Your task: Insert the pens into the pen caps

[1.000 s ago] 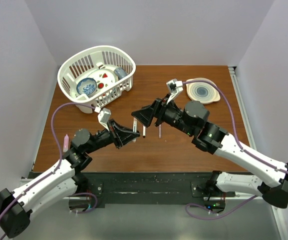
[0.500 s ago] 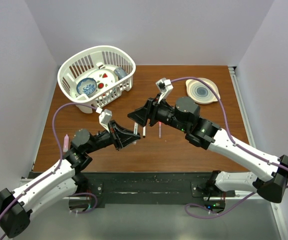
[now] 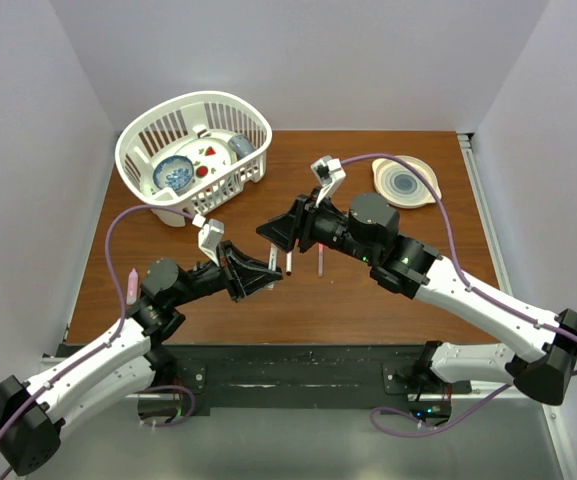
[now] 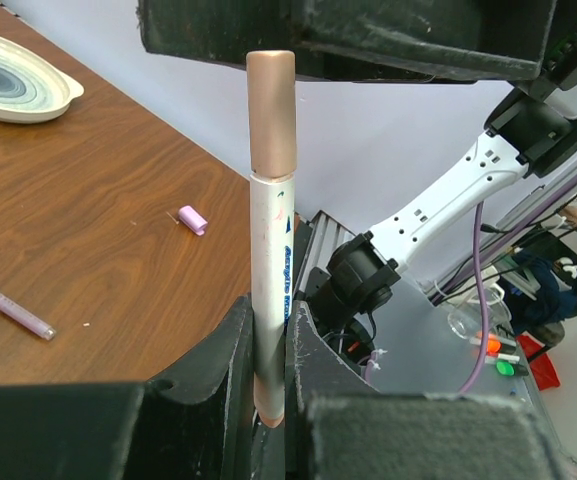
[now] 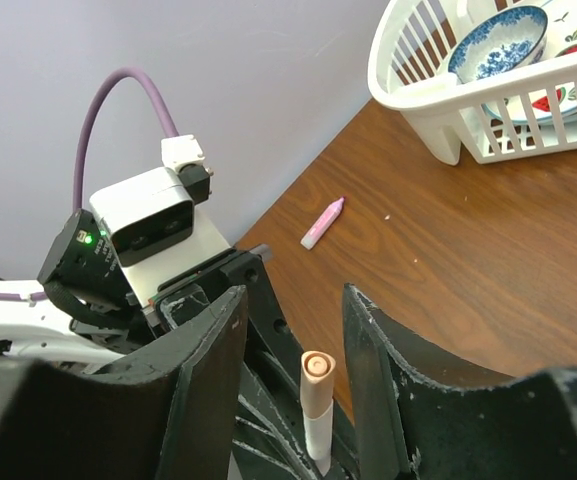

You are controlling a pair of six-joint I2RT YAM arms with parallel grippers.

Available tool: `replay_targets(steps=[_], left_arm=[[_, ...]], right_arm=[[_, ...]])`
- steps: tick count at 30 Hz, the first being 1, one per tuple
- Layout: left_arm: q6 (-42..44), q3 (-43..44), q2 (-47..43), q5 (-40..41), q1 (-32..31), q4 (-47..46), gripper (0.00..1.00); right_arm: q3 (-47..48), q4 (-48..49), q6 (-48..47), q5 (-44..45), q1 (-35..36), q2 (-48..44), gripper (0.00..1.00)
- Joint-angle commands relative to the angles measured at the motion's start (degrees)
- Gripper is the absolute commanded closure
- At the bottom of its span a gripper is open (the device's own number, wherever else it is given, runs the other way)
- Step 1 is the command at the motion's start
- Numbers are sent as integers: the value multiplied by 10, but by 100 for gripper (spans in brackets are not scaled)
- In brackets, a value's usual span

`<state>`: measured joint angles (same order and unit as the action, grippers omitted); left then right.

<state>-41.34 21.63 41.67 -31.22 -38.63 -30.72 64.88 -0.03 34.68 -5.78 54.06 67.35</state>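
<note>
Clamped upright in left gripper (image 4: 271, 335): white pen (image 4: 271, 250), pinkish cap (image 4: 271, 95) on its top. Spread wide near cap end: right gripper (image 5: 293, 325).

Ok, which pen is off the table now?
The white pen, held upright in the left gripper with a rose cap on top. The others, like the pink pen, lie flat on the table.
</note>
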Motion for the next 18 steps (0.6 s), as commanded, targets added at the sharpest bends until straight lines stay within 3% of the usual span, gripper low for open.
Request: replay_targets(steps=[1, 6, 9, 18], left_arm=[[-1, 0, 1, -9, 2, -32, 100], [-1, 5, 5, -2, 2, -32, 100], [-4, 11, 4, 8, 2, -34, 100], [-10, 46, 36, 57, 3, -44, 100]], right_arm=[[-1, 14, 0, -17, 2, 1, 55], [-32, 25, 11, -33, 3, -3, 77], [-56, 27, 15, -46, 5, -5, 99], [-156, 36, 27, -47, 24, -35, 100]])
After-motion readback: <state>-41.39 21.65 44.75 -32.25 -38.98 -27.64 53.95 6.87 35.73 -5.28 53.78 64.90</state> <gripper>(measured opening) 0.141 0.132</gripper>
